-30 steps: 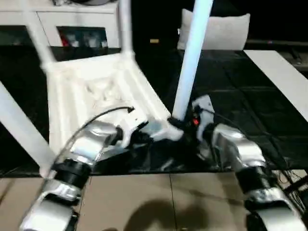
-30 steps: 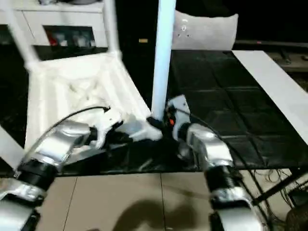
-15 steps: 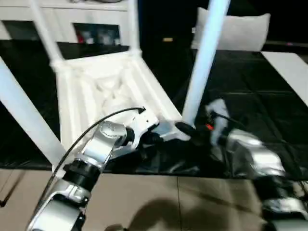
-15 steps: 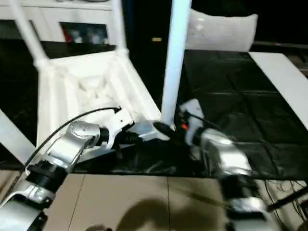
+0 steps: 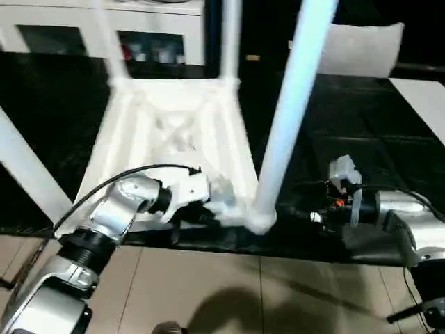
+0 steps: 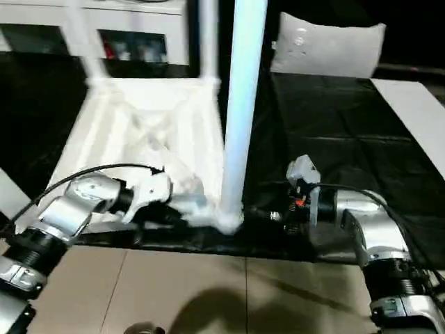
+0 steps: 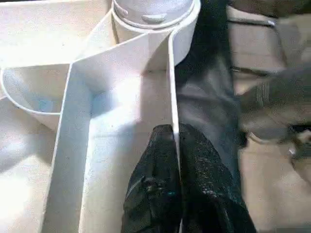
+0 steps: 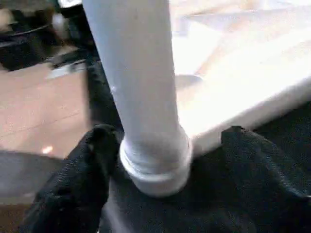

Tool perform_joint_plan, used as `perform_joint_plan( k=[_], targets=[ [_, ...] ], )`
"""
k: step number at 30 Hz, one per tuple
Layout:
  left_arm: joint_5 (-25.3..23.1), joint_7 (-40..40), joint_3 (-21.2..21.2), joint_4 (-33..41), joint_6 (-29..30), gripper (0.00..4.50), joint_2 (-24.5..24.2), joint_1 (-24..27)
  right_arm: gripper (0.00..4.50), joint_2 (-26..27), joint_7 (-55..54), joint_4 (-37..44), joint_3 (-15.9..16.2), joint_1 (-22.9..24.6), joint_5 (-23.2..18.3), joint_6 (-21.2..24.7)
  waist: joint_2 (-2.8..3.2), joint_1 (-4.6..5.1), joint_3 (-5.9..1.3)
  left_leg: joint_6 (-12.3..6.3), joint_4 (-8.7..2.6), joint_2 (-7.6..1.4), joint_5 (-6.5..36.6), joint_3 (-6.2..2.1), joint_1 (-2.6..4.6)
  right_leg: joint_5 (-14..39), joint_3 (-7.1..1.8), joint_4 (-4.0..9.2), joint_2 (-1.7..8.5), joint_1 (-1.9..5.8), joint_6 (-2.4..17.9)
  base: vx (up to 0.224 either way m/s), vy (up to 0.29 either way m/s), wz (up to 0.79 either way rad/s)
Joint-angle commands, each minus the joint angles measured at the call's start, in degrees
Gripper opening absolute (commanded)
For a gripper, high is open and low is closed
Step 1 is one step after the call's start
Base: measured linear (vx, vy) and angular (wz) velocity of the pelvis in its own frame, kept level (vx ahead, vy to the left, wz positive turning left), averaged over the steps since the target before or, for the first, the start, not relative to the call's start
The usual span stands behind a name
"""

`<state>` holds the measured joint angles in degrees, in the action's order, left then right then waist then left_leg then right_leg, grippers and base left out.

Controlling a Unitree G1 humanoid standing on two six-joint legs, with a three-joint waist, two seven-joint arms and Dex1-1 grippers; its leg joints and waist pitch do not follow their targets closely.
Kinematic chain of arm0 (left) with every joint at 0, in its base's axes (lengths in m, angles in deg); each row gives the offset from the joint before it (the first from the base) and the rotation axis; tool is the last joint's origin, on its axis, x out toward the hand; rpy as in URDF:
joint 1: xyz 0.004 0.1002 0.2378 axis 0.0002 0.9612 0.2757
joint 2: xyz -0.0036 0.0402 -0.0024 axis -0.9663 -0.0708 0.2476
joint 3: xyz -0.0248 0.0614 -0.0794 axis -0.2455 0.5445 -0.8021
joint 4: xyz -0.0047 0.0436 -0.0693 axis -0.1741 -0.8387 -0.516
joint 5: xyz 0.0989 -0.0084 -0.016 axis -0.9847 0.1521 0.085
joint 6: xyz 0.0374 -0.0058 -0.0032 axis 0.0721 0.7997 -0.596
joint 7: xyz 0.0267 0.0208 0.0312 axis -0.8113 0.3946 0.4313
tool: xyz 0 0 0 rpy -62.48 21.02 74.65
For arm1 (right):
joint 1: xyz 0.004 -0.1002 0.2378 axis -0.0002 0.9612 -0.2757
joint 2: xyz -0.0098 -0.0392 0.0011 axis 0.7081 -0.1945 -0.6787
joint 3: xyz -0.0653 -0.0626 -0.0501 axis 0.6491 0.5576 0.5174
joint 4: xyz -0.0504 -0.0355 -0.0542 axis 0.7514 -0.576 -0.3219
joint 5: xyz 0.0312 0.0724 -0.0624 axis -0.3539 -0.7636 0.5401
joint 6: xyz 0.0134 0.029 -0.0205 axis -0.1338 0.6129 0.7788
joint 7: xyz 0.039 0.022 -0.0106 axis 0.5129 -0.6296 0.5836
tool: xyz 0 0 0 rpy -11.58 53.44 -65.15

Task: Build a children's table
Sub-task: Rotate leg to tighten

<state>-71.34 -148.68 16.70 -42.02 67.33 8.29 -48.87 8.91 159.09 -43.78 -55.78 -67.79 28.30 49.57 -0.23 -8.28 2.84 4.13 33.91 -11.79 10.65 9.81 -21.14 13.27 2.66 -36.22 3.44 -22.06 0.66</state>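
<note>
My right gripper (image 5: 295, 215) has let go of the leg (image 5: 288, 115) it clasped a second ago and drawn back to the right; its fingers now stand spread, clear of the tube. In the right wrist view they (image 8: 73, 187) flank the collar at the leg's base without touching it. My left gripper (image 7: 176, 179) has kept its hold, clenched on a thin rib at the edge of the tabletop (image 5: 174, 132), one black finger on each side of the rib, just below the corner socket (image 7: 150, 14) that holds the leg.

Nearest me lies a strip of tan floor tiles (image 5: 208, 292). Past it spreads a black mat (image 5: 348, 125), and on the mat rests the tabletop, ribbed underside up. The leg rises from its near right corner, between my two grippers. Two more legs (image 5: 229, 42) stand at the far corners, and another (image 5: 21, 163) slants up at the near left.

Beyond the mat stands a white cabinet (image 5: 139, 35) with glass doors, and to its right a white cushion (image 5: 361, 49).
</note>
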Motion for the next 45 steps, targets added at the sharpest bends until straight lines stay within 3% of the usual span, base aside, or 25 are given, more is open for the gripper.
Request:
perform_joint_plan(
  k=[1,8,17,19,23,27,29,30,31,33,35,37,38,42,44,45],
  targets=[
    [-0.34,-3.59,3.48,0.84,-1.5,0.0,0.55,-0.44,3.44,-0.55,1.7,1.25,0.69,-0.36,-0.91,-0.16,-0.17,0.27,-3.77,-4.61,-3.24,-1.94,4.99,0.03,1.0,-4.84,-2.26,3.31,4.2,2.54,15.46,0.0,0.0,0.0],
    [-0.01,-6.9,4.92,1.32,-3.2,0.0,0.76,-1.26,2.87,0.32,5.96,0.87,3.95,-1.47,-0.7,1.53,-0.42,0.02,-3.66,-3.44,-3.4,-1.8,6.1,0.01,0.82,-1.73,-2.3,3.58,4.42,2.66,14.65,0.0,0.0,0.0],
    [0.23,-7.64,4.68,-0.19,-4.08,0.0,1.19,-1.91,2.14,-0.04,8.64,-0.06,5.0,-2.54,-1.73,3.32,-0.39,-0.05,-3.84,-3.77,-3.25,-1.74,4.59,-0.04,0.74,-3.87,-2.21,3.27,4.31,2.71,14.77,0.0,0.0,0.0],
    [0.68,-7.14,4.16,-0.21,-3.22,0.0,1.38,-1.73,2.04,0.35,7.98,0.07,4.65,-2.46,-1.92,3.47,-0.41,-0.06,-3.83,-3.6,-3.28,-1.78,4.92,-0.03,0.75,-3.41,-2.22,3.31,4.4,2.72,14.78,0.0,0.0,0.0],
    [1.84,-2.88,1.53,0.31,5.07,0.0,2.77,-1.59,1.99,3.01,1.58,3.03,3.35,-1.3,-2.95,7.58,-0.35,0.04,-3.63,-3.2,-3.39,-1.69,4.98,-0.01,0.75,-2.67,-2.26,3.37,4.27,2.63,14.8,0.0,0.0,0.0],
    [2.08,2.23,-0.54,0.46,10.11,0.0,4.7,-1.71,1.98,8.48,-11.99,2.95,2.46,-1.54,0.54,9.48,-0.33,0.72,-3.17,-0.67,-3.9,-1.43,8.57,-0.24,0.71,7.26,-2.4,4.42,4.62,2.57,12.44,0.0,0.0,0.0],
    [2.03,4.71,-1.33,0.43,11.21,0.0,5.79,-1.79,1.98,10.92,-17.28,2.04,1.86,-2.1,1.8,9.61,-0.49,1.51,-2.99,0.71,-4.2,-1.31,10.29,-0.4,0.64,11.9,-2.4,4.85,4.63,2.47,11.05,0.0,0.0,0.0],
    [1.68,9.96,-2.83,-0.22,13.36,0.0,8.21,-2.28,1.97,14.98,-26.36,-0.02,1.24,-3.22,4.55,8.82,-0.31,2.17,-2.98,1.33,-4.35,-1.32,10.98,-0.5,0.61,13.92,-2.42,4.95,4.61,2.39,10.48,0.0,0.0,0.0],
    [1.68,10.04,-2.85,-0.23,13.39,0.0,8.25,-2.29,1.96,15.04,-26.49,-0.05,1.23,-3.24,4.6,8.8,-0.46,2.98,-2.87,2.04,-4.44,-1.14,11.38,-0.57,0.42,15.76,-2.37,5.09,4.59,2.39,10.04,0.0,0.0,0.0],
    [1.31,13.43,-3.61,-0.3,15.63,0.0,9.93,-2.65,1.95,18.36,-34.66,-1.95,-0.29,-4.63,5.77,10.48,-0.55,3.67,-3.02,2.35,-4.48,-1.0,10.49,-0.73,0.26,16.65,-2.31,5.19,4.51,2.56,9.17,0.0,0.0,0.0],
    [1.46,18.11,-5.16,-0.16,18.9,0.0,12.75,-3.0,1.95,22.01,-42.82,-4.62,-2.63,-6.58,5.97,11.48,-0.51,4.29,-3.06,1.82,-4.21,-0.94,9.89,-0.47,0.35,14.49,-2.56,5.17,4.34,2.34,9.76,0.0,0.0,0.0],
    [1.61,20.99,-6.0,0.21,20.95,0.0,14.62,-3.22,2.5,24.03,-46.13,-5.54,-3.74,-7.37,5.83,10.16,-0.71,4.43,-3.4,1.0,-3.98,-0.82,7.42,-0.4,0.24,10.49,-2.54,4.98,4.25,2.58,10.48,0.0,0.0,0.0],
    [1.51,21.72,-6.15,0.27,21.23,0.0,15.09,-3.32,2.63,24.43,-45.92,-5.55,-4.0,-7.46,5.59,9.2,-0.5,4.33,-3.44,0.65,-3.9,-0.91,6.88,-0.35,0.29,8.72,-2.6,4.83,4.22,2.47,10.81,0.0,0.0,0.0],
    [0.65,23.05,-6.51,-0.11,21.03,0.0,15.36,-3.64,2.98,24.04,-42.8,-4.46,-4.22,-6.88,5.29,7.17,-0.31,3.58,-4.12,-2.3,-3.31,-0.88,0.69,-0.22,0.11,-8.07,-2.55,3.22,3.7,2.94,13.6,0.0,0.0,0.0],
    [0.06,22.97,-6.29,-0.5,20.31,0.0,14.67,-3.68,3.12,22.88,-41.64,-4.08,-4.02,-6.37,5.67,6.62,-0.32,3.2,-3.95,-3.23,-3.25,-0.85,1.46,-0.1,0.13,-10.05,-2.46,3.23,3.7,2.83,14.13,0.0,0.0,0.0],
    [-0.81,22.1,-5.51,-0.76,17.73,0.0,13.09,-3.42,3.19,20.54,-38.24,-2.66,-3.87,-5.07,4.94,5.49,-0.4,2.87,-3.89,-3.25,-3.33,-0.86,2.76,-0.16,0.16,-8.61,-2.43,3.48,3.86,3.05,13.92,0.0,0.0,0.0]
  ],
)
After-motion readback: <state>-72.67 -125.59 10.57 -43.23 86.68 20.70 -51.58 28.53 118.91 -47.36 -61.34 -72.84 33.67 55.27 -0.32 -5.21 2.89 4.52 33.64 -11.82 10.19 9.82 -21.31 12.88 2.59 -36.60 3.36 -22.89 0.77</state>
